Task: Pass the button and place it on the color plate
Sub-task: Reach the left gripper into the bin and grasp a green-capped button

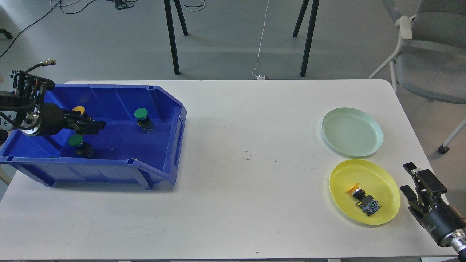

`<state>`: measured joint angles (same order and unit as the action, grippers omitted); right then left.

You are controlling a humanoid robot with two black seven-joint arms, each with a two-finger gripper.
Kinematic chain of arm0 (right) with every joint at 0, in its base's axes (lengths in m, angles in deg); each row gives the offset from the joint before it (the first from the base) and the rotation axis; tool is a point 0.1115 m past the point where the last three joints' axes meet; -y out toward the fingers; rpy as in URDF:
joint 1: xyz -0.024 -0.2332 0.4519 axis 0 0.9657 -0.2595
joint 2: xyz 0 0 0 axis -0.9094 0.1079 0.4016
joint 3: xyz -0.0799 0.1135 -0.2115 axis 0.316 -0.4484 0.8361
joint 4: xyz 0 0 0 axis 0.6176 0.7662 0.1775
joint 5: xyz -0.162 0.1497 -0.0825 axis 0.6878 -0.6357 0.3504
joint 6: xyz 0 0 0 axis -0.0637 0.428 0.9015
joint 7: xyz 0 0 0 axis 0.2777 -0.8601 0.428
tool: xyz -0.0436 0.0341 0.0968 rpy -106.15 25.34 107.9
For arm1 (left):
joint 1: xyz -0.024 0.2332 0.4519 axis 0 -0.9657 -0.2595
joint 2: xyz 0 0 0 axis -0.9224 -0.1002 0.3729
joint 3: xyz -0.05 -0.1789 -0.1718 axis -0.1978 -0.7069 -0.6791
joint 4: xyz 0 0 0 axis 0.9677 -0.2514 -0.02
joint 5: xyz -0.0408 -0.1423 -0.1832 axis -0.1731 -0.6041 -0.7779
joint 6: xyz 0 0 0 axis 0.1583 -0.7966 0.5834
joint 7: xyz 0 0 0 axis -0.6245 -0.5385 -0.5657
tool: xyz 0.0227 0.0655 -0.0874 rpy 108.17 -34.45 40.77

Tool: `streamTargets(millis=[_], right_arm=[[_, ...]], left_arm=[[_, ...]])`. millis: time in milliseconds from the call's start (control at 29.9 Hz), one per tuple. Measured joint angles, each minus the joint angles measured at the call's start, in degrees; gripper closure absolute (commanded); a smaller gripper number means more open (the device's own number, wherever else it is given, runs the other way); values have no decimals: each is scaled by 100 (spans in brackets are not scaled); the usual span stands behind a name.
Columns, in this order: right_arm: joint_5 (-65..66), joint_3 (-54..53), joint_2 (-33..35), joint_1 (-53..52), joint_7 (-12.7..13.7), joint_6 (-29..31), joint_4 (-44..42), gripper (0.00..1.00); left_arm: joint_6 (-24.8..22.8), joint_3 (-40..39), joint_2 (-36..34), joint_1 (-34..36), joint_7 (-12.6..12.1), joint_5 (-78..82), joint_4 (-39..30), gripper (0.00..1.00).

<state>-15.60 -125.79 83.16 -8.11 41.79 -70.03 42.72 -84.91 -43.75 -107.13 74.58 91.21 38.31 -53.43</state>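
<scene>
A yellow-capped button (364, 200) lies on its side on the yellow plate (344, 174) at the front right. My right gripper (408, 178) is open and empty, just off the plate's right rim. The pale green plate (352, 131) behind it holds nothing. The blue bin (171, 145) at the left holds two green-capped buttons (141, 114) (75, 140) and a yellow-capped one (78, 109). My left gripper (95, 125) reaches into the bin from the left, between the yellow button and the nearer green one. Its dark fingers cannot be told apart.
The white table (247, 182) stretches between bin and plates. A grey chair (433, 69) stands beyond the far right corner. Black tripod legs (171, 36) and cables are on the floor behind the table.
</scene>
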Motion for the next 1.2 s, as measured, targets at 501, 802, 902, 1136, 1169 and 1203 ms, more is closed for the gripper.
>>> streamTargets(millis=[501, 802, 902, 1136, 1169, 1203], right_arm=[[-8, 0, 0, -3, 0, 15, 5, 6], [-268, -17, -7, -2, 0, 15, 134, 6], [-366, -47, -7, 0, 0, 15, 184, 6], [-406, -70, -7, 1, 0, 15, 197, 6], [-406, -70, -7, 1, 0, 15, 198, 6], [-406, -70, -7, 0, 0, 15, 198, 6]], left_arm=[[-164, 360, -40, -51, 0, -20, 110, 8], [-213, 405, -49, -72, 0, -16, 119, 16], [-215, 426, -57, -72, 0, -5, 123, 19], [-322, 433, -64, -70, 0, 4, 200, 39], [-325, 433, -64, -71, 0, 5, 203, 39], [-327, 433, -63, -70, 0, 5, 205, 39]])
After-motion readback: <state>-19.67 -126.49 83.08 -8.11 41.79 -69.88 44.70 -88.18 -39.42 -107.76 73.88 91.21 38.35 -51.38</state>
